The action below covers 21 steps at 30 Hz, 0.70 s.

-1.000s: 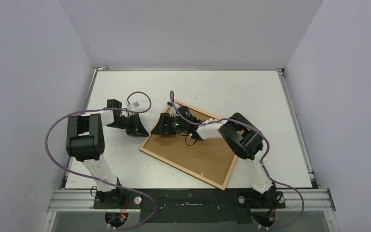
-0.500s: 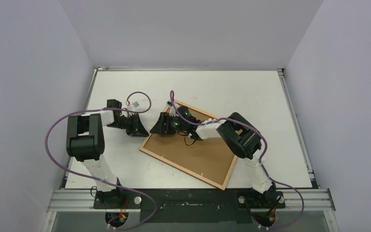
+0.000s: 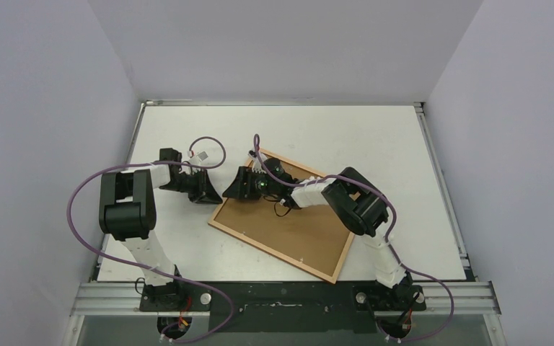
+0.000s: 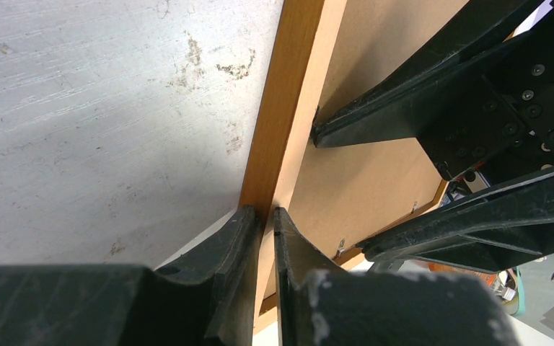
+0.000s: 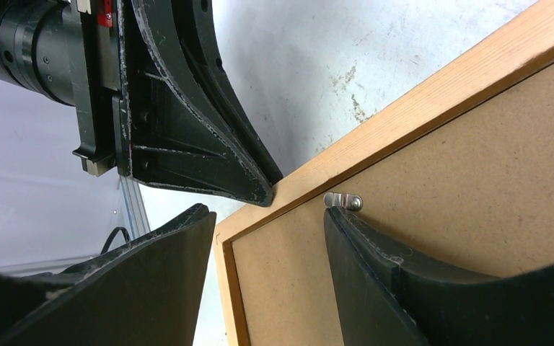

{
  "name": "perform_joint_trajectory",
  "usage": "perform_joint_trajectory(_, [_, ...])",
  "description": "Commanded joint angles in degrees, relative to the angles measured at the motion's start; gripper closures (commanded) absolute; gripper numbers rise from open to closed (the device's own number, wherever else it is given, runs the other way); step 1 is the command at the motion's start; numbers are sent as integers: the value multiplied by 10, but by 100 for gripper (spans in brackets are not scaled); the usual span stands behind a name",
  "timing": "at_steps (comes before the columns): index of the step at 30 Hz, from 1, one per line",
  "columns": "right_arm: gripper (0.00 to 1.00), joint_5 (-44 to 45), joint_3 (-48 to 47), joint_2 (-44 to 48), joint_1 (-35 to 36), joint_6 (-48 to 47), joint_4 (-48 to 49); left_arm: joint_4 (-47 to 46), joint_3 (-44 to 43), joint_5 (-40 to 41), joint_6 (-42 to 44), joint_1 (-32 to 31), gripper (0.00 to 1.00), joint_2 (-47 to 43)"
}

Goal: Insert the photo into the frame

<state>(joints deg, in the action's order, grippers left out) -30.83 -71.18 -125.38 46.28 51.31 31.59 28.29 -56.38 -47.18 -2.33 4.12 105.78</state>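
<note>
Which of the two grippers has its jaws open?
The right gripper: its jaws stand wide apart over the frame's back, one tip beside a metal clip. The left gripper pinches the border.

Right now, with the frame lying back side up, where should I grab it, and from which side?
Probably its narrow wooden border on the left edge, coming in sideways from the table side. The frame is broad and thin, the backing board gives no lip, and the left hand grips that border there.
</note>
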Motion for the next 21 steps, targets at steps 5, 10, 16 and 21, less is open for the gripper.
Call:
perform_joint_trajectory(5, [42,30,-18,-26,0,-5,13,3,8,-18,6,-6,89,5])
perform_joint_trajectory(10, [44,45,-9,-21,0,-3,20,4,10,-21,5,-6,89,4])
perform_joint_trajectory(16, [44,59,4,-15,2,10,39,4,11,-21,6,-8,89,5])
perform_joint_trajectory(21, [41,33,2,8,0,19,41,13,7,-22,3,-7,89,6])
